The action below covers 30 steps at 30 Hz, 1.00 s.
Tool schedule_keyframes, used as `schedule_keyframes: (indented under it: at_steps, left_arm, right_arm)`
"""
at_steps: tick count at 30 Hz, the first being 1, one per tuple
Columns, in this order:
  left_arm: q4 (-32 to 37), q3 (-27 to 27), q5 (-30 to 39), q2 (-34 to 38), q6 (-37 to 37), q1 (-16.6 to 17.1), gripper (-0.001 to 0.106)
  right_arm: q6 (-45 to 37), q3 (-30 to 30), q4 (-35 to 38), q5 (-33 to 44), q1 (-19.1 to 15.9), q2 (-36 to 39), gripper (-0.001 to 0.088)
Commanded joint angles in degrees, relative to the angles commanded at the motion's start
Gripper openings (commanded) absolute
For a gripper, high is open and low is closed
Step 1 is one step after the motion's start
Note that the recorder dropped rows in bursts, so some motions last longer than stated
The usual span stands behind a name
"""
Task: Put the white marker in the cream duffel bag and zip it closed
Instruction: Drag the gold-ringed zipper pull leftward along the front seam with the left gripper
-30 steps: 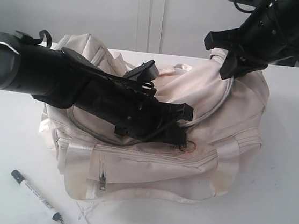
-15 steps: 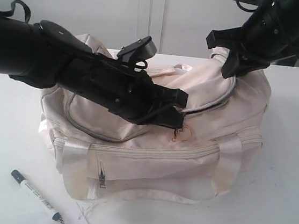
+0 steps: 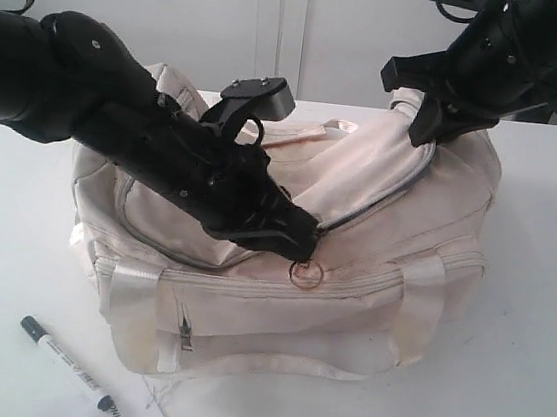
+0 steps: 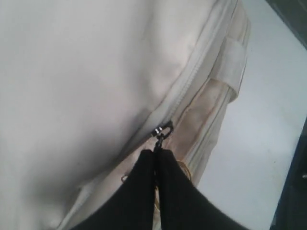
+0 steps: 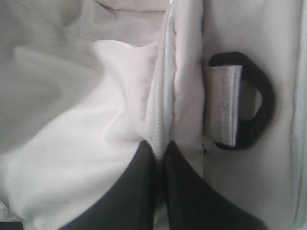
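Observation:
The cream duffel bag (image 3: 276,314) lies on the white table (image 3: 521,377). My left gripper (image 3: 307,240) reaches across the bag's top and is shut on the zipper pull (image 4: 163,130); its gold ring (image 3: 305,273) hangs just below. In the left wrist view the left gripper (image 4: 157,153) has its fingers pressed together on the pull's chain. My right gripper (image 3: 423,114) is shut on the bag's fabric edge (image 5: 160,129) at the right end, next to a black end ring (image 5: 261,103). The white marker (image 3: 68,363) lies on the table in front of the bag, apart from both grippers.
A flat white paper tag (image 3: 139,416) with black letters lies by the marker's near end. The front pocket's small zip (image 3: 187,334) faces the table's front. A white wall (image 3: 229,22) stands behind the table.
The left gripper has drawn the zipper pull and its ring leftward along the curved top zipper, and the left arm's rear has risen. The right gripper has kept its hold on the bag's end.

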Motion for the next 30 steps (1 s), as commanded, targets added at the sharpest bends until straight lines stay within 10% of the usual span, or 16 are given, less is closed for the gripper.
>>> schedule_keyframes:
  at_steps: [21,30]
  left_arm:
    - [6.31,0.00,0.13,-5.38,-0.89,0.00,0.000]
    - [20.65,0.00,-0.43,-7.32,-13.79,0.00,0.000]
  right_arm:
    - [0.00,0.00,-1.49,0.11,0.00,0.00,0.0000]
    - [0.00,0.00,-1.27,0.24,0.00,0.69,0.0000]
